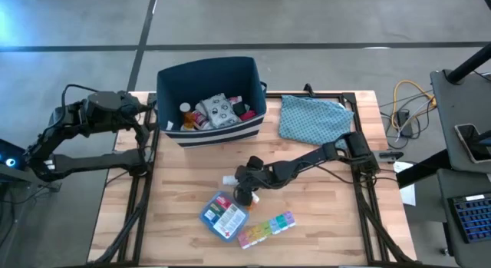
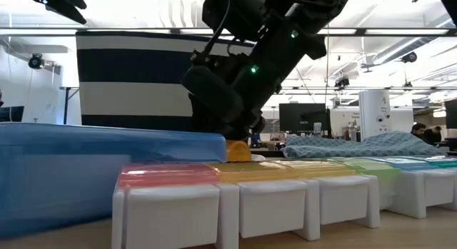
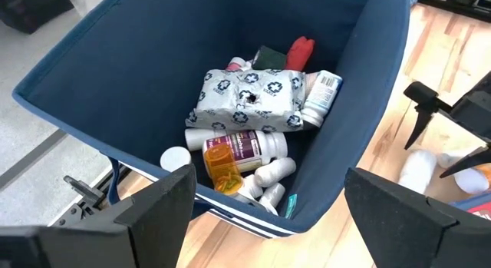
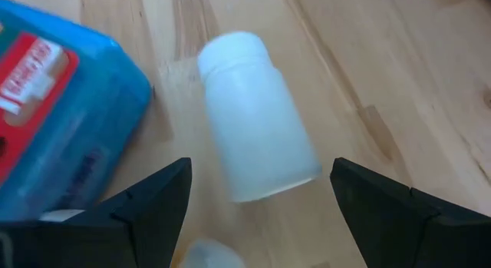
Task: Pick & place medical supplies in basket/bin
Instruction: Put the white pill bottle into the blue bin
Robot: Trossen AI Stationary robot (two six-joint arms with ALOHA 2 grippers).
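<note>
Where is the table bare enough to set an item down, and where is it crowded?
Bare wood lies left of the blue first-aid pouch and right of the rainbow pill organizer, below the teal cloth pouch. It is crowded at centre, around the right gripper and white bottle.

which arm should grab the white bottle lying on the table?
Right. Its pincer is open right over the white bottle, beside the blue pouch. The left pincer hangs open over the bin, away from it.

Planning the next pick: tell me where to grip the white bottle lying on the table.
Grip the white bottle across its round body, coming straight down. It lies on its side between the open right gripper fingers, and the first-aid pouch sits close beside it.
</note>
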